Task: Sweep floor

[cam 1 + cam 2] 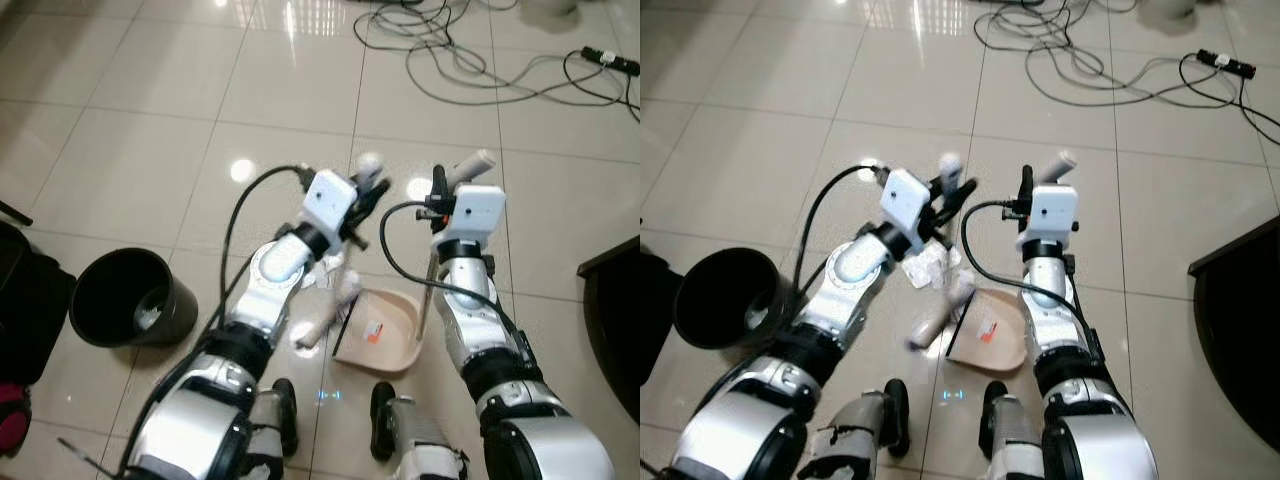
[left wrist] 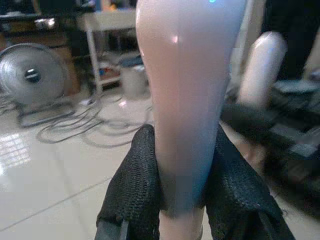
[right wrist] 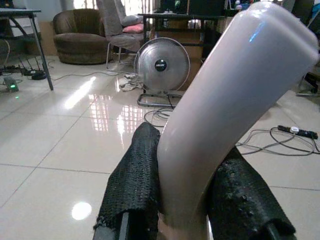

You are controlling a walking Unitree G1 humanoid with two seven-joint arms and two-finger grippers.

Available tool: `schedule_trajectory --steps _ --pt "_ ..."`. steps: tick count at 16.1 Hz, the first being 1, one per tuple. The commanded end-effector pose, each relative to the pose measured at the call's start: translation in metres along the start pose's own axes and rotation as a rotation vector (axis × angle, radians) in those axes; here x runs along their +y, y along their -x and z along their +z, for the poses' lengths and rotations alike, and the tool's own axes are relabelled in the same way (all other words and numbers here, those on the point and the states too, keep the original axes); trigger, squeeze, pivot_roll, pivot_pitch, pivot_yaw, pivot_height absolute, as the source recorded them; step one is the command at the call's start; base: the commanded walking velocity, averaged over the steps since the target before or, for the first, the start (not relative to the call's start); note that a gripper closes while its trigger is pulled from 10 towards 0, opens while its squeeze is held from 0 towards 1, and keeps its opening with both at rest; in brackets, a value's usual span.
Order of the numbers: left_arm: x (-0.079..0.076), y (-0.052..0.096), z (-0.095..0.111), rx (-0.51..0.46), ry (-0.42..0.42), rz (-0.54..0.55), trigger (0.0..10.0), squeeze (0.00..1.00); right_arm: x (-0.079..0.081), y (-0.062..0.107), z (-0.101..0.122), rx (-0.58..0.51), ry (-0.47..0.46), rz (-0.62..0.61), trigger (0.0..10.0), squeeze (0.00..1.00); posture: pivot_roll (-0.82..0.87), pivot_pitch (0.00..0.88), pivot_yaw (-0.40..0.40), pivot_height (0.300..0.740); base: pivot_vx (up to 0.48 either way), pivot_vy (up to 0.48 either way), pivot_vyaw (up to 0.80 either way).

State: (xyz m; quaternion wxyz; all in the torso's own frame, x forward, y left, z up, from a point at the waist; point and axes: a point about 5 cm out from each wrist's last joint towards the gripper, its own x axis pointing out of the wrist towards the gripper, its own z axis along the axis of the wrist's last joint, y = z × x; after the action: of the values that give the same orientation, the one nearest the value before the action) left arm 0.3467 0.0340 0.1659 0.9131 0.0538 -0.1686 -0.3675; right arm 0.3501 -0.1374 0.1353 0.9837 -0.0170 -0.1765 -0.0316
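Left eye view showed, at the frame's centre, the left tool (image 1: 366, 190) closed on a pale broom handle (image 1: 368, 163) and the right tool (image 1: 452, 185) clamped on the dustpan handle (image 1: 472, 164). The beige dustpan (image 1: 385, 335) lay lower centre on the tiled floor (image 1: 150, 130), its orange label unreadable. The broom head was visible between the left arm and the dustpan, beside crumpled litter (image 1: 325, 272); a black bin (image 1: 130, 297) stood lower left.

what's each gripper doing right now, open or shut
Left gripper: shut on the broom handle.
Right gripper: shut on the dustpan handle.
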Motion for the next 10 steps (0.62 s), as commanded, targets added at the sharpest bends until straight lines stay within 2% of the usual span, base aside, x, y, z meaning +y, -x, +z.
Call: schedule_trajectory --steps 1,4,6,7,9,10 --pt "-0.006 -0.006 0.014 -0.072 0.028 -0.068 10.0 0.0 0.003 0.007 -0.01 0.043 -0.012 -0.006 10.0 0.0 0.17 0.361 0.053 0.74 0.0 0.0 0.0" --pt "-0.011 -0.007 0.026 -0.127 0.06 -0.163 10.0 0.0 0.004 0.007 -0.009 0.038 -0.014 -0.005 10.0 0.0 0.16 0.357 0.055 0.74 0.0 0.0 0.0" --pt "0.003 -0.011 0.044 -0.192 0.032 -0.117 10.0 0.0 0.002 0.006 -0.009 0.035 -0.014 -0.007 10.0 0.0 0.17 0.361 0.054 0.74 0.0 0.0 0.0" --pt "0.02 -0.014 0.059 -0.238 -0.022 -0.061 10.0 0.0 0.001 0.007 -0.01 0.035 -0.012 -0.008 10.0 0.0 0.17 0.359 0.053 0.74 0.0 0.0 0.0" --pt "0.035 -0.014 0.068 -0.258 -0.112 -0.022 10.0 0.0 0.003 0.009 -0.011 0.033 -0.015 -0.004 10.0 0.0 0.16 0.349 0.056 0.74 0.0 0.0 0.0" --pt "0.036 -0.014 0.066 -0.248 -0.118 -0.021 10.0 0.0 0.005 0.01 -0.01 0.032 -0.017 -0.003 10.0 0.0 0.16 0.35 0.057 0.74 0.0 0.0 0.0"
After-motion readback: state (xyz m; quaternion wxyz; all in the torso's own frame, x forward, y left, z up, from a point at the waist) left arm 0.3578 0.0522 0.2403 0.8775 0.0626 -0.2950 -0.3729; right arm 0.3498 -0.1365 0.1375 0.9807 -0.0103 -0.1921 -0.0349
